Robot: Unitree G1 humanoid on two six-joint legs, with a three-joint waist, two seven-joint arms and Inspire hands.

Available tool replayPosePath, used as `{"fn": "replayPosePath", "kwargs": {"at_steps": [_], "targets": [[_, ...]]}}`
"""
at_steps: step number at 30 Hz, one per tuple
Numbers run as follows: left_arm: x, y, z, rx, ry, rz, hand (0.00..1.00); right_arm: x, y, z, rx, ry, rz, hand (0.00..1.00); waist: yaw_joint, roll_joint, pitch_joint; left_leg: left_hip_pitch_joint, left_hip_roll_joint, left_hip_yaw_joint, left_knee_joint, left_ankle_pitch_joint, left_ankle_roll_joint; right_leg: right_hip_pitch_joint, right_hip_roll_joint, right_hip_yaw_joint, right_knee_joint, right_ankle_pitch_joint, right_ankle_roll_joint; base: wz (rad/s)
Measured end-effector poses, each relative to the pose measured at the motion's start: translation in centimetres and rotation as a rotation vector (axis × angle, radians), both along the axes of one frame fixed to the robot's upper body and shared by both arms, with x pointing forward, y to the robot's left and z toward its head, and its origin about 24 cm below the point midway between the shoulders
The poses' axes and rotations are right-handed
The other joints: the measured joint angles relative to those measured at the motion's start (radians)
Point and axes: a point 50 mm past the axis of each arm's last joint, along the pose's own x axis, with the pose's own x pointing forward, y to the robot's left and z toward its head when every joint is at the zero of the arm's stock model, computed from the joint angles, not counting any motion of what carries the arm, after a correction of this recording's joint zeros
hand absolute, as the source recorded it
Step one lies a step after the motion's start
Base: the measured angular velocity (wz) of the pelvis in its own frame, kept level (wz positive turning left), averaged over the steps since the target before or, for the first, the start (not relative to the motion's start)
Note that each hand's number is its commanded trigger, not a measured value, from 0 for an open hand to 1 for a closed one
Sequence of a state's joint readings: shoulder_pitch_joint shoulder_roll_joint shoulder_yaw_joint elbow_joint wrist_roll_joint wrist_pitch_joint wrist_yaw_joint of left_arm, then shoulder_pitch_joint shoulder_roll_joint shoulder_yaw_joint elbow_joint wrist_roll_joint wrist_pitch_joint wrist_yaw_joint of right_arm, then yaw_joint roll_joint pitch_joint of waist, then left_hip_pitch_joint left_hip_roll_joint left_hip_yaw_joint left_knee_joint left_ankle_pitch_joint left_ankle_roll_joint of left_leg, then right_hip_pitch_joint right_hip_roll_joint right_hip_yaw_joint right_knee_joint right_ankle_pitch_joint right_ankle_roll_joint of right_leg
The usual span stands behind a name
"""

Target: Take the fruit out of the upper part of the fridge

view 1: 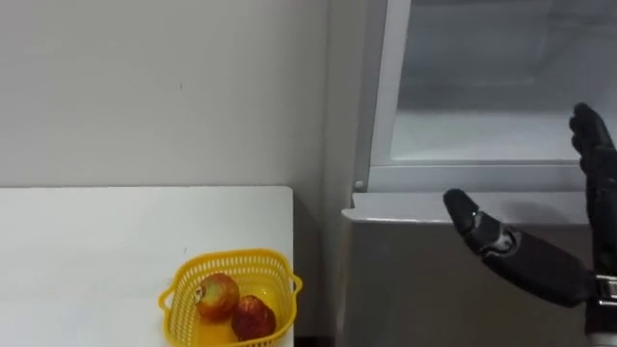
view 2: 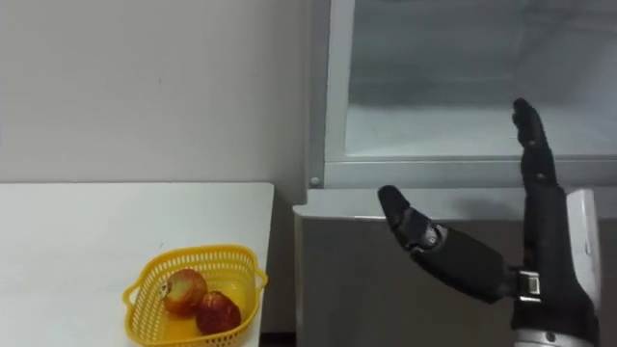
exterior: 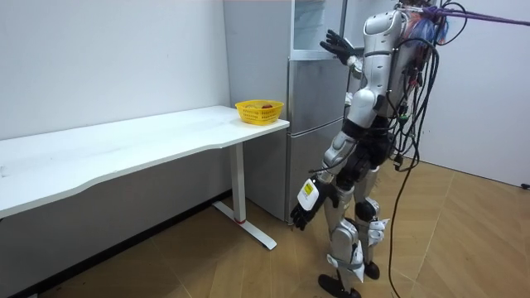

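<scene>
The upper fridge compartment (view 1: 482, 96) stands open, and its white shelf (view 1: 472, 137) looks bare. My right hand (view 1: 540, 268) is raised in front of the ledge under that opening, open, thumb out to the left and fingers pointing up, holding nothing. In the room view this right hand (exterior: 335, 43) reaches toward the upper fridge (exterior: 319, 25) while I stand upright facing it. My left hand (exterior: 305, 207) hangs by my thigh, open and empty.
A white table (view 1: 96, 251) stands left of the fridge, against the wall. On its right end sits a yellow basket (view 1: 231, 258) with two round reddish items. The grey lower fridge door (view 1: 415, 289) is closed.
</scene>
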State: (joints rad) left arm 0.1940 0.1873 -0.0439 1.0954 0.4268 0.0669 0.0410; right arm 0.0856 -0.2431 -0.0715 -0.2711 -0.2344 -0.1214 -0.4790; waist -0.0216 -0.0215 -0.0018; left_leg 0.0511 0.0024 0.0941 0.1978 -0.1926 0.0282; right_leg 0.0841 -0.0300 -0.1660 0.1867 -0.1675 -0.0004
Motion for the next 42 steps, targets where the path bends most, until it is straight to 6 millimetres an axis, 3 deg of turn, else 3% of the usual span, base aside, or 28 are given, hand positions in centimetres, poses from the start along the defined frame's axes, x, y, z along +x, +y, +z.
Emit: {"fn": "replayPosePath", "kwargs": {"at_steps": [13,21,26,31,32,36,40,42], "targets": [[-0.7,0.0,-0.1,0.007,0.032,0.002,0.00,-2.8,-1.5,-4.8,0.043,0.170,-0.150,0.00,-0.011,0.000,-0.0066,0.008,0.002,0.024,-0.012,-0.003,-0.006,-0.015,0.011,0.027,-0.016,-0.001,-0.006,-0.07],[0.8,-0.6,0.2,0.018,-0.029,-0.044,0.00,-3.9,-1.9,-8.5,0.065,0.352,-0.171,0.00,-0.033,0.012,-0.0043,0.003,0.002,0.036,-0.020,-0.004,-0.006,-0.017,0.009,0.034,-0.013,-0.001,-0.005,-0.02],[1.8,-1.3,0.3,0.001,-0.067,-0.048,0.00,-5.9,-1.7,-12.3,0.087,0.541,-0.166,0.00,-0.029,0.020,-0.0044,0.014,0.002,0.039,-0.028,-0.004,-0.006,-0.012,0.010,0.042,-0.013,-0.001,-0.005,-0.03],[1.4,-1.4,0.1,0.007,-0.057,-0.041,0.00,-8.5,-1.7,-16.3,0.100,0.753,-0.165,0.00,-0.030,0.029,-0.0042,0.015,0.002,0.039,-0.030,-0.004,-0.006,-0.009,0.010,0.043,-0.017,-0.001,-0.005,0.00],[1.1,-1.5,0.1,0.006,-0.050,-0.042,0.00,-9.0,-1.8,-17.1,0.102,0.805,-0.173,0.00,-0.025,0.028,-0.0010,0.014,0.002,0.039,-0.030,-0.004,-0.006,-0.010,0.010,0.042,-0.016,-0.001,-0.005,0.00],[0.4,-1.7,0.0,0.000,-0.035,-0.035,0.00,-10.1,-2.0,-18.6,0.109,0.897,-0.174,0.00,-0.026,0.037,-0.0005,0.012,0.002,0.041,-0.029,-0.004,-0.006,-0.021,0.011,0.042,-0.019,-0.003,-0.005,-0.02],[-0.8,-2.0,-0.1,-0.009,-0.014,-0.012,0.00,-11.8,-2.4,-21.1,0.113,1.038,-0.196,0.00,-0.026,0.021,-0.0056,0.016,0.001,0.034,-0.029,-0.004,-0.007,-0.011,0.010,0.039,-0.020,-0.007,-0.006,0.07],[-1.2,-1.9,-0.2,-0.008,-0.002,-0.005,0.00,-12.7,-2.6,-22.6,0.128,1.125,-0.214,0.00,-0.024,0.010,-0.0030,0.020,0.001,0.032,-0.028,-0.004,-0.007,0.001,0.010,0.036,-0.026,-0.007,-0.006,0.06]]}}
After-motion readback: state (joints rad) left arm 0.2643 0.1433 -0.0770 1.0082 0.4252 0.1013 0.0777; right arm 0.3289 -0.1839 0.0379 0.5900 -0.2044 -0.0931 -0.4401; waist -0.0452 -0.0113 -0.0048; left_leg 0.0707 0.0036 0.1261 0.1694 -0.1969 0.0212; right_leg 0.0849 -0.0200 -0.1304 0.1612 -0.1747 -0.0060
